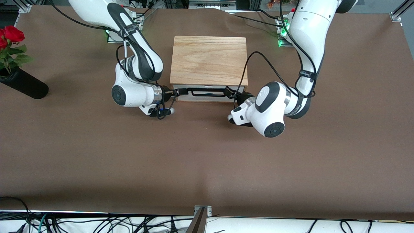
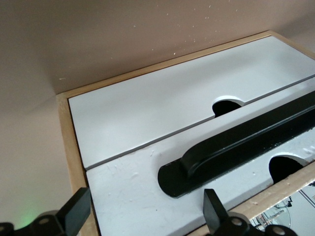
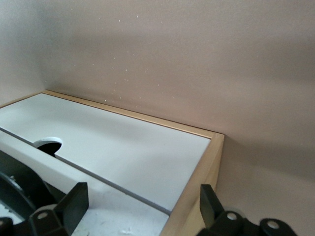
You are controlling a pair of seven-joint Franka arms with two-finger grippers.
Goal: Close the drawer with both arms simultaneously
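The drawer's white front panel (image 1: 181,87) faces the front camera under the wooden box top (image 1: 208,60), and its black bar handle (image 1: 207,93) runs across it. The drawer looks pushed almost fully in. My right gripper (image 1: 177,92) is open at the handle's end toward the right arm, its fingers spread at the panel's corner (image 3: 106,211). My left gripper (image 1: 230,93) is open at the other handle end. In the left wrist view its fingers straddle the panel (image 2: 128,182) by the handle's foot (image 2: 172,177). Neither gripper holds anything.
A black vase (image 1: 24,83) with red roses (image 1: 11,35) lies at the right arm's end of the table. A second white panel (image 2: 147,113) with a finger notch shows beside the handled one. Cables hang along the table's near edge (image 1: 97,223).
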